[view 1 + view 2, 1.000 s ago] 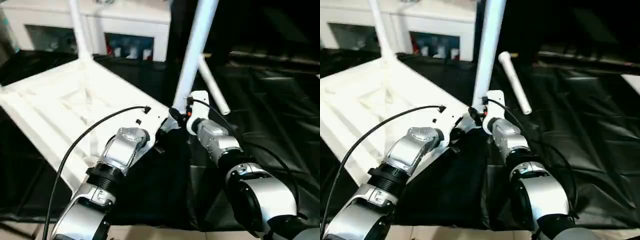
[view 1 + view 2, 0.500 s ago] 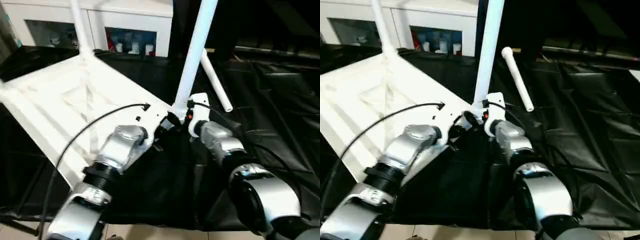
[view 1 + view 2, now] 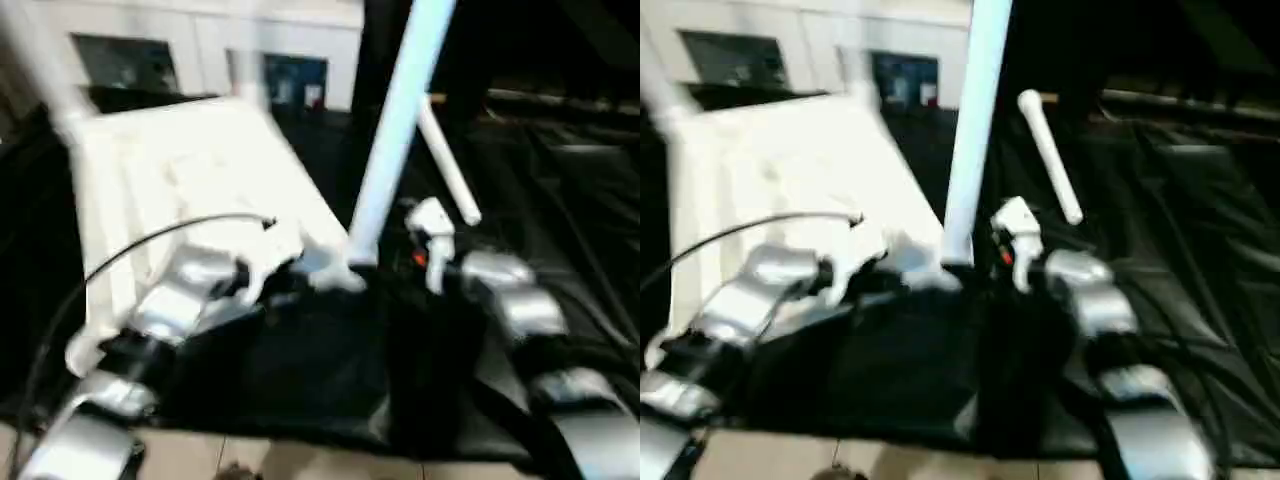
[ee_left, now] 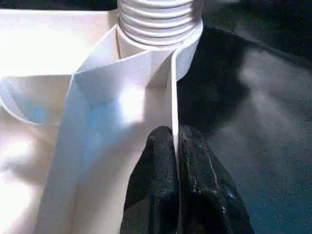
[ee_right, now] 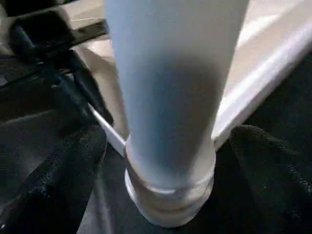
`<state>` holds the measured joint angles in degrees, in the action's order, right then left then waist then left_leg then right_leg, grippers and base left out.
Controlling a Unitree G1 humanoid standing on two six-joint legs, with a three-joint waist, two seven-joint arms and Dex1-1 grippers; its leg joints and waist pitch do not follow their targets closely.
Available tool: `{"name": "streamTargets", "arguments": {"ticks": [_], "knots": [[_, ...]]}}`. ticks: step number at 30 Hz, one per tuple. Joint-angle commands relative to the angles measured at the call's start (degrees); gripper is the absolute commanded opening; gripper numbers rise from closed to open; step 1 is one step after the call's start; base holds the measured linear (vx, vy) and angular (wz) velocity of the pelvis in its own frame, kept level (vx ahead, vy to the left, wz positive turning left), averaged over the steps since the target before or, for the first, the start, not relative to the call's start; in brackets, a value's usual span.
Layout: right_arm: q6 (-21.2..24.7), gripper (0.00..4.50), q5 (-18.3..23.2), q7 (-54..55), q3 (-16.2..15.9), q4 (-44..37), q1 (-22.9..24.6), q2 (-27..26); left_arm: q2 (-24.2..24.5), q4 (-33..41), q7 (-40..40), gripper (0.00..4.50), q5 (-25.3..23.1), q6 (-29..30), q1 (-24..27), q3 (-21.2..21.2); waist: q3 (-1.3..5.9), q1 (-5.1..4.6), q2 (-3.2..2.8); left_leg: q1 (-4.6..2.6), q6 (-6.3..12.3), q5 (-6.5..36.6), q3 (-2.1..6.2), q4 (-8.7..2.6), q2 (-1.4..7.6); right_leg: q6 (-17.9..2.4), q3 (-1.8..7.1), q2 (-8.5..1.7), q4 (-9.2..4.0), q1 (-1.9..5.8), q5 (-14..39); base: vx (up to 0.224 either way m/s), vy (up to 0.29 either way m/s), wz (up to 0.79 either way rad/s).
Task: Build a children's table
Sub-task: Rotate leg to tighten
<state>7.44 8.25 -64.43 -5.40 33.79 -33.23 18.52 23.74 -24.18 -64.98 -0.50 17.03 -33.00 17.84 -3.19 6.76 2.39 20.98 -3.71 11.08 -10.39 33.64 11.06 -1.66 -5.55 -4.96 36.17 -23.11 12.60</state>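
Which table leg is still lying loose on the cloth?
The short-looking white leg lying flat on the black cloth; the others stand upright in corner sockets of the tabletop.

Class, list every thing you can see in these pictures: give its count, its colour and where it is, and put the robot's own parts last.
Tabletop: one, white, lying underside up on the black sheet, on the robot's left.
Fitted legs: three, white; one stands in the near corner socket, two rise at the far corners.
Loose leg: one, white, lying on the sheet beyond the right arm.
Black sheet: one, covering the work surface.
Cabinet: one, white with glass doors, at the back.
Left gripper: black fingers shut on the tabletop's thin rim beside the socket.
Right gripper: black fingers open on either side of the standing leg's base.
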Motion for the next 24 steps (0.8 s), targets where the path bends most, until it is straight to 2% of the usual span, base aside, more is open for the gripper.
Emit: {"name": "streamTargets", "arguments": {"ticks": [1, 3, 5, 7, 8, 11, 13, 16, 18, 24], "knots": [[0.4, 4.48, 0.1, -2.0, -1.1, -1.8, 0.5, 0.8, -0.7, 3.3, -3.5, 0.0, 2.8, -0.5, 0.1, 0.9, 3.52, -0.26, -0.29, -0.76, 4.04, 5.9, 0.6, -3.76, 3.08, -14.7, 3.71, -4.4, -3.82, 3.53, 1.1, 0.0, 0.0, 0.0], [0.4, 4.48, -0.5, -3.6, -2.3, -2.5, 0.9, 1.2, -0.5, 3.6, -4.4, 0.0, 3.1, -0.6, 0.2, 0.8, 3.56, -0.33, -0.29, -0.69, 3.34, 5.7, 0.68, -3.78, 3.03, -14.3, 3.74, -4.42, -3.84, 3.57, 1.2, 0.0, 0.0, 0.0], [0.1, 4.48, -1.8, -3.8, -3.9, -2.8, 1.2, 1.7, -0.5, 2.8, -4.7, 0.0, 2.8, -1.6, -0.1, 0.7, 3.69, -0.38, -0.14, -0.69, 3.59, 4.2, 0.67, -3.62, 2.87, -14.3, 3.71, -4.25, -3.54, 3.55, -1.0, 0.0, 0.0, 0.0], [0.3, 4.48, -2.0, -3.1, -4.0, -2.4, 1.0, 1.4, -0.5, 2.3, -4.6, 0.0, 2.6, -2.1, -0.3, 0.7, 3.76, -0.34, -0.09, -0.61, 3.93, 3.1, 0.64, -3.5, 2.76, -14.4, 3.74, -4.31, -3.42, 3.64, -2.4, 0.0, 0.0, 0.0], [0.2, 4.2, -2.5, -2.8, -4.3, -2.2, 0.8, 1.4, -0.5, 2.1, -4.5, 0.0, 2.6, -2.2, -0.5, 0.7, 3.79, -0.34, 0.0, -0.59, 4.12, 2.8, 0.61, -3.45, 2.72, -14.5, 3.74, -4.3, -3.39, 3.66, -2.8, 0.0, 0.0, 0.0], [-1.0, 4.07, -3.7, -1.4, -4.9, 0.0, -0.1, 1.2, -0.7, 1.5, -4.1, 0.0, 2.5, -2.4, -0.8, 0.5, 3.9, -0.31, -0.01, -0.59, 4.5, 1.7, 0.62, -3.31, 2.65, -14.6, 3.7, -4.31, -3.19, 3.68, -3.7, 0.0, 0.0, 0.0], [-1.5, 3.78, -3.6, -0.6, -4.6, 1.7, -0.8, 0.8, -0.9, 1.2, -3.8, 0.0, 2.3, -2.4, -0.9, 0.3, 3.87, -0.36, 0.03, -0.53, 4.56, 1.7, 0.59, -3.26, 2.6, -14.8, 3.68, -4.24, -3.2, 3.69, -3.7, 0.0, 0.0, 0.0], [-1.6, 3.59, -3.4, -0.5, -4.5, 2.1, -1.1, 0.6, -1.0, 1.1, -3.7, 0.0, 2.2, -2.5, -0.9, 0.3, 3.97, -0.29, 0.08, -0.52, 4.71, 1.5, 0.61, -3.17, 2.64, -14.9, 3.69, -4.25, -3.05, 3.79, -3.9, 0.0, 0.0, 0.0], [-1.9, 3.26, -3.6, -0.6, -4.7, 2.7, -1.2, 0.5, -1.2, 1.3, -3.6, 0.0, 2.1, -2.3, -0.8, 0.3, 4.02, -0.28, 0.05, -0.55, 5.02, 1.3, 0.59, -3.09, 2.63, -15.0, 3.66, -4.24, -2.98, 3.77, -4.3, 0.0, 0.0, 0.0], [-2.7, 2.86, -3.9, -0.6, -4.8, 3.6, -1.0, 0.2, -1.0, 1.2, -3.7, 0.0, 2.0, -2.5, -0.7, 0.4, 4.11, -0.19, -0.01, -0.51, 5.55, 0.7, 0.59, -2.9, 2.59, -15.2, 3.63, -4.19, -2.82, 3.81, -5.4, 0.0, 0.0, 0.0]]}}
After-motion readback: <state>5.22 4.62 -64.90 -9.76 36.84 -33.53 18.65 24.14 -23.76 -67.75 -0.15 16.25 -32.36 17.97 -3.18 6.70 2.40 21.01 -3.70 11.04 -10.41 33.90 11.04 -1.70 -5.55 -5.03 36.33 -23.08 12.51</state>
